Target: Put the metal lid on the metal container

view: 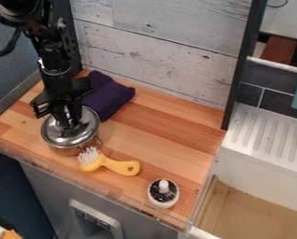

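Camera view: the metal lid (71,137) lies just under the jaws, whether clamped or apart I cannot tell, with the metal container (67,151) directly beneath it.

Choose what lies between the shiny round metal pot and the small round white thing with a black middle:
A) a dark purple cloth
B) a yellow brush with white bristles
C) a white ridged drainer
B: the yellow brush lies between them, its bristled end toward the pot and its other end toward the round white thing.
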Robot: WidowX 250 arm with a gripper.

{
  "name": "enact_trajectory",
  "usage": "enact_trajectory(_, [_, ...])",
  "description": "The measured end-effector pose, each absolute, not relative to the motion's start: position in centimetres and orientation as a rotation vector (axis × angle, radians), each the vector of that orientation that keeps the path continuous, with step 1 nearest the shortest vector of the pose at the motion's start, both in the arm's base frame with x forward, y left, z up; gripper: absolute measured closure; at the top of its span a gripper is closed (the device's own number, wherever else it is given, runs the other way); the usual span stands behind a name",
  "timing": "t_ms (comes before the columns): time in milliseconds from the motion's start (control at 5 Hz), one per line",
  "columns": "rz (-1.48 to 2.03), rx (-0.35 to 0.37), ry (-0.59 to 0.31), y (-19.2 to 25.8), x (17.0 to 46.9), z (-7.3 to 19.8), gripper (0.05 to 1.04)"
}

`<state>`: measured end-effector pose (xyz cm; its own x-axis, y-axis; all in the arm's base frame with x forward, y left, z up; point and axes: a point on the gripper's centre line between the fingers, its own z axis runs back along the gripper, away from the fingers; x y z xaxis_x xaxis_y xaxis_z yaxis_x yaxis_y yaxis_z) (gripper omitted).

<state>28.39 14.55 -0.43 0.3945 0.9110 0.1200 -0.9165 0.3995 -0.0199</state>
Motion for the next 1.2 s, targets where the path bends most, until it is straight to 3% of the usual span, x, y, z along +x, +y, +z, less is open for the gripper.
enact_trajectory(400, [1.141, 0.047, -0.120, 14.2, 28.8, -0.2, 0.746])
enact_trajectory(600, [1.149, 0.037, -0.110, 14.1, 29.0, 0.1, 0.578])
enact_trajectory(800, [1.159, 0.054, -0.098, 14.3, 28.7, -0.2, 0.823])
enact_trajectory(1000, [1.180, 0.057, -0.093, 14.9, 28.7, -0.2, 0.914])
enact_trajectory(1200, [1.193, 0.082, -0.066, 15.2, 28.3, -0.4, 0.686])
